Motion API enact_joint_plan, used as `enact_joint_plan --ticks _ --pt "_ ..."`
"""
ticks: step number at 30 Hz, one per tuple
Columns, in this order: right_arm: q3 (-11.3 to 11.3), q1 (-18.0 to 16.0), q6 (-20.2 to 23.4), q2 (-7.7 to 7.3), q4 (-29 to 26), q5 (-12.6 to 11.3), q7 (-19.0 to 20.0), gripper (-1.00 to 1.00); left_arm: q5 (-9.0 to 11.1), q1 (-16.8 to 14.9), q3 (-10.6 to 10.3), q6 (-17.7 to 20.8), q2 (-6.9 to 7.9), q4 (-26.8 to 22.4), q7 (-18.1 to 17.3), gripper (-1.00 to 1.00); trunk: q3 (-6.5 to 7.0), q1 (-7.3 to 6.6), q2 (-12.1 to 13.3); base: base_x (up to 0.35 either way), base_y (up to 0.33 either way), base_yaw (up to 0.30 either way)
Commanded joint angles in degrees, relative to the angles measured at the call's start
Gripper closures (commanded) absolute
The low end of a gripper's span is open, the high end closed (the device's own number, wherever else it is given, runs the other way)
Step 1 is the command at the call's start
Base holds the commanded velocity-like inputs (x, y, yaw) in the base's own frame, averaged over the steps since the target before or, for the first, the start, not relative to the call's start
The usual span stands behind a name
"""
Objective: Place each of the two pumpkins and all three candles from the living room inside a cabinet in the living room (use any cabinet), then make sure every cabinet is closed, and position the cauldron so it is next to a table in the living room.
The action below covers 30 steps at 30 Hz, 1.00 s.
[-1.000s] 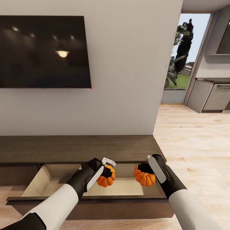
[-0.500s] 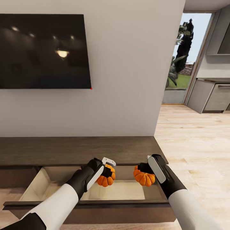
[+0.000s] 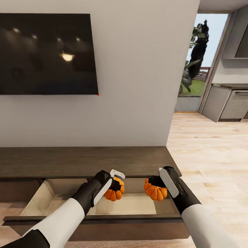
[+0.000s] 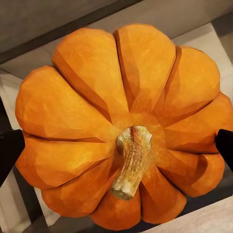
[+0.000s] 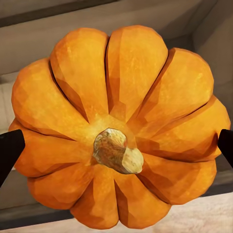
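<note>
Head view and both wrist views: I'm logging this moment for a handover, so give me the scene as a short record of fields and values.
left gripper: shut on left pumpkin, held above the open drawer
right gripper: shut on right pumpkin, held above the same drawer
open drawer: pulled out of the cabinet, pale interior, nothing seen on its floor
pumpkins apart: yes, a gap between them
wall above cabinet: dark screen
candles, cauldron: none identified
</note>
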Motion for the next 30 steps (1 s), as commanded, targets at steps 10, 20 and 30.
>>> enact_joint_plan --ticks 10,20,30 --pt "0.09 -0.05 0.04 -0.01 -0.05 -0.55 -0.55 1.00 0.57 -0.06 -0.18 0.14 0.02 -0.04 0.41 1.00 -1.85 2.19 -4.05 0.000 0.000 0.000" --pt "0.09 -0.05 0.07 -0.01 -0.05 -0.55 -0.55 1.00 0.57 -0.06 -0.16 0.02 0.02 0.02 0.41 1.00 -3.65 4.39 -8.07 0.000 0.000 0.000" --pt "0.09 -0.05 0.08 -0.01 -0.05 -0.55 -0.55 1.00 0.57 -0.06 -0.16 0.00 0.02 0.02 0.41 1.00 -5.44 6.59 -12.08 0.000 0.000 0.000"
